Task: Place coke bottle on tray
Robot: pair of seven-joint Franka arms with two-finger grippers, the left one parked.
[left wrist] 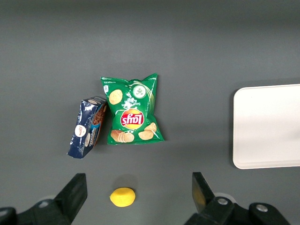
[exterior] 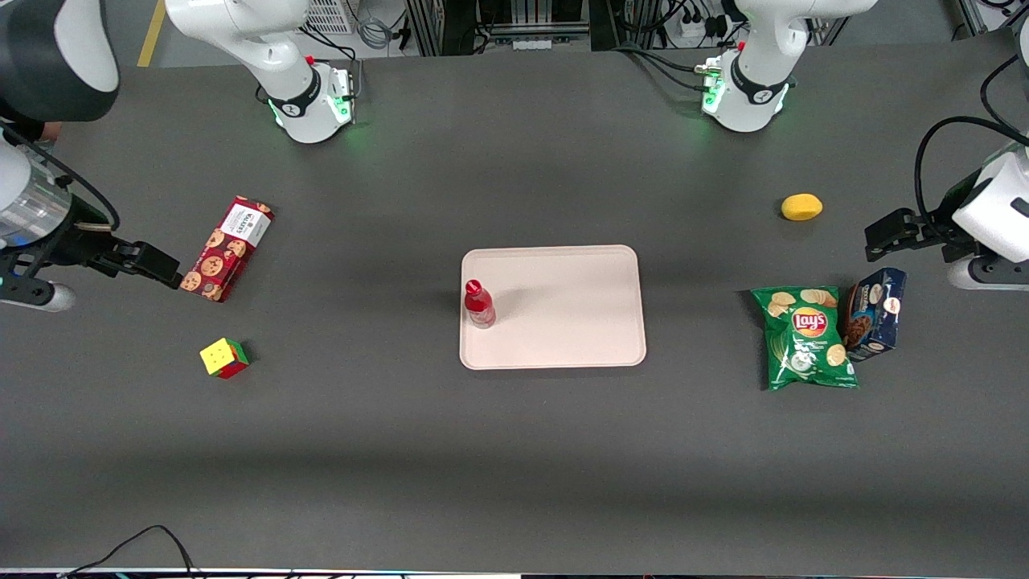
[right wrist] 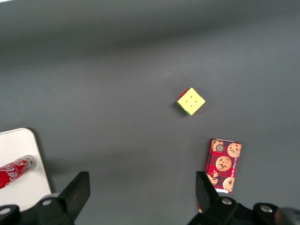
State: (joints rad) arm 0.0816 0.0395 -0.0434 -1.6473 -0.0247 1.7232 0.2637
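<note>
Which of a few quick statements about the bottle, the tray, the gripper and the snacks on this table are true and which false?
1. The small red coke bottle stands upright on the pale pinkish-cream rectangular tray. True.
2. The right arm's gripper is shut on the bottle. False: it is open and empty, beside the red cookie box toward the working arm's end of the table.
3. The multicoloured puzzle cube lies on the tray. False: it rests on the dark grey table, nearer the front camera than the cookie box.
4. The green chip bag lies beside the dark blue cookie box. True.
</note>
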